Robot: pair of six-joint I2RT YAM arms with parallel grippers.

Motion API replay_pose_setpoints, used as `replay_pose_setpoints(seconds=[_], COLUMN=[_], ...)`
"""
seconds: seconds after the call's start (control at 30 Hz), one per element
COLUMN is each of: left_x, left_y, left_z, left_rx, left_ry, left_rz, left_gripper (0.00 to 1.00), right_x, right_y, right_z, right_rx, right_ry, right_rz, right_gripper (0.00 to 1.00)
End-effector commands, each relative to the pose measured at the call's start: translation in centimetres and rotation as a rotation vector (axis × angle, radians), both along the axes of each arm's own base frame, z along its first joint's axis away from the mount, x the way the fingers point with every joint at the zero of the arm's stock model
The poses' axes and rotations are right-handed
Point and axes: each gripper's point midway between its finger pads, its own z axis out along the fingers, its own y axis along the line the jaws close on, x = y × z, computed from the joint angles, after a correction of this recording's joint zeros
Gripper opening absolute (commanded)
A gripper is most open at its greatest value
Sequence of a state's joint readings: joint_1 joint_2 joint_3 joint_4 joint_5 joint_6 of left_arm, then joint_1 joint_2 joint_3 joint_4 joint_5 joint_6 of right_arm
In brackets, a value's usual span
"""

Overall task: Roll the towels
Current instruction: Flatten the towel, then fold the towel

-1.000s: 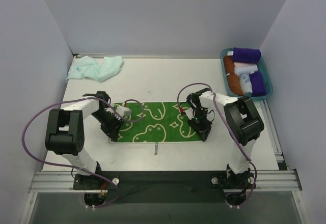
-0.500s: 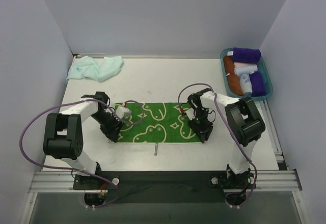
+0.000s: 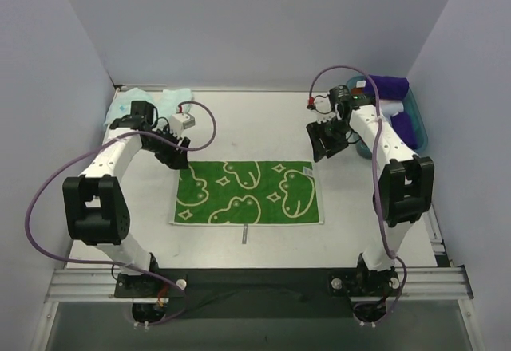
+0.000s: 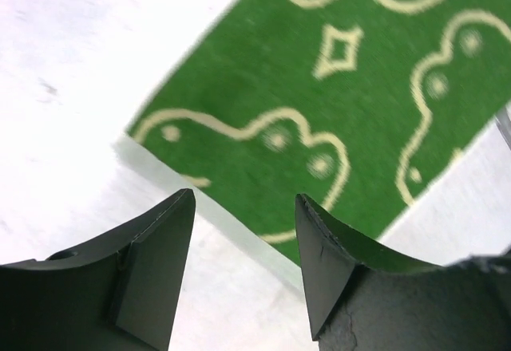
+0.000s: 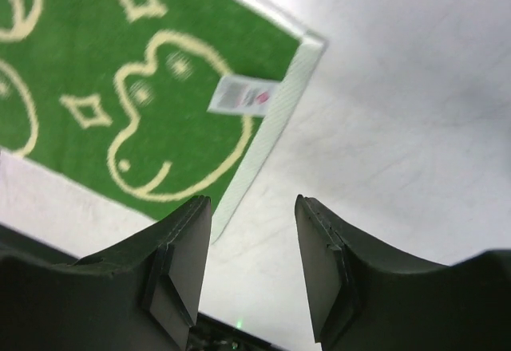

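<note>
A green towel (image 3: 247, 192) with pale yellow squiggle and diamond marks lies spread flat in the middle of the table. In the left wrist view this towel (image 4: 351, 88) shows its corner just beyond the fingertips. In the right wrist view the same towel (image 5: 120, 88) has a white label (image 5: 243, 96) near its corner. A mint-aqua towel (image 3: 152, 105) lies crumpled at the back left. My left gripper (image 3: 177, 153) (image 4: 243, 199) hovers open off the green towel's far left corner. My right gripper (image 3: 319, 150) (image 5: 251, 203) hovers open off its far right corner. Neither holds anything.
A teal basket (image 3: 419, 140) stands at the back right, with a purple roll (image 3: 386, 85) and a white roll (image 3: 389, 110) in it, partly hidden by the right arm. A small grey mark (image 3: 245, 234) sits near the towel's front edge. Walls close in on three sides.
Both grippers opened, left the green towel's ends and drew away toward the back of the table. The towel now lies flat and uncovered.
</note>
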State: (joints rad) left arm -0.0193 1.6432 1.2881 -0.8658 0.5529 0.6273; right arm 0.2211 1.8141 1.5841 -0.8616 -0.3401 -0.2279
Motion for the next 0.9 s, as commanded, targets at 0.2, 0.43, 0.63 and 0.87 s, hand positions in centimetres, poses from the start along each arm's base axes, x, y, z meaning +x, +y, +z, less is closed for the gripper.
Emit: replay_pose_setpoints(seconds=[0.2, 0.43, 0.63, 0.87], left_x=[7.5, 8.4, 8.6, 9.0], left_y=[1.1, 2.6, 2.9, 2.9], left_z=[-2.2, -4.0, -5.0, -5.5], left_rx=[0.008, 0.030, 0.050, 0.049], left_ry=[-0.055, -0.040, -0.037, -0.024], left_rz=[0.153, 0.195, 0.190, 0.197], left_gripper=[0.62, 0.61, 0.61, 0.63], right_x=[5.1, 6.6, 6.9, 6.6], right_y=[-1.9, -1.8, -1.1, -0.1], right_z=[-4.5, -7.2, -8.6, -9.8], right_rx=[-0.136, -0.154, -0.133, -0.143], right_ry=[0.037, 0.067, 0.098, 0.118], right_rz=[-0.111, -0.135, -0.148, -0.135], right_gripper=[0.41, 0.38, 0.35, 0.34])
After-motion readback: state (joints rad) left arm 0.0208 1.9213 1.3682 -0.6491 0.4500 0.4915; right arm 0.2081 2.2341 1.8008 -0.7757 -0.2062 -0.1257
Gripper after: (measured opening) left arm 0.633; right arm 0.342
